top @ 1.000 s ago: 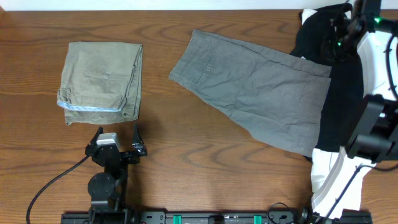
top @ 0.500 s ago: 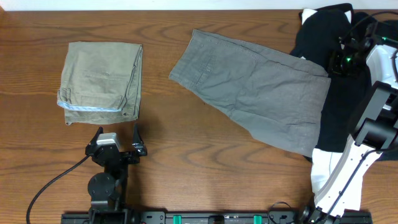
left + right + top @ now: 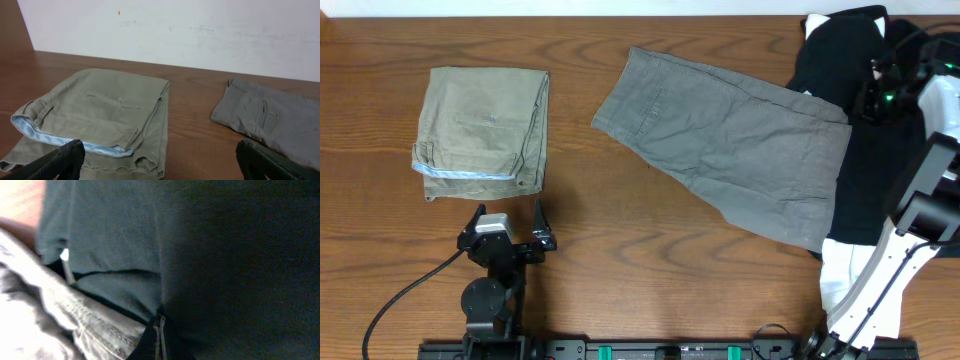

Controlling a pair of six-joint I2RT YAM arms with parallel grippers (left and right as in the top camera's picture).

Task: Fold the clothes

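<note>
Folded khaki shorts [image 3: 485, 130] lie at the left; they also show in the left wrist view [image 3: 100, 110]. Grey shorts [image 3: 730, 145] lie spread flat in the middle, their right edge against a black garment [image 3: 855, 160]. My left gripper [image 3: 508, 218] is open and empty, resting near the front edge just in front of the khaki shorts [image 3: 162, 170]. My right gripper [image 3: 882, 92] is down on the black garment. In the right wrist view, dark fabric [image 3: 215, 255] fills the frame behind the shut jaws, with a grey seam [image 3: 65, 315] at the lower left.
A white garment [image 3: 842, 275] lies under the black one at the front right. The right arm's white body [image 3: 930, 150] stands along the right edge. A black cable [image 3: 405, 295] runs from the left gripper. A white wall [image 3: 175, 30] backs the table.
My right gripper has come from the back right corner toward me and down onto the black garment. The left arm and the shorts have not moved.
</note>
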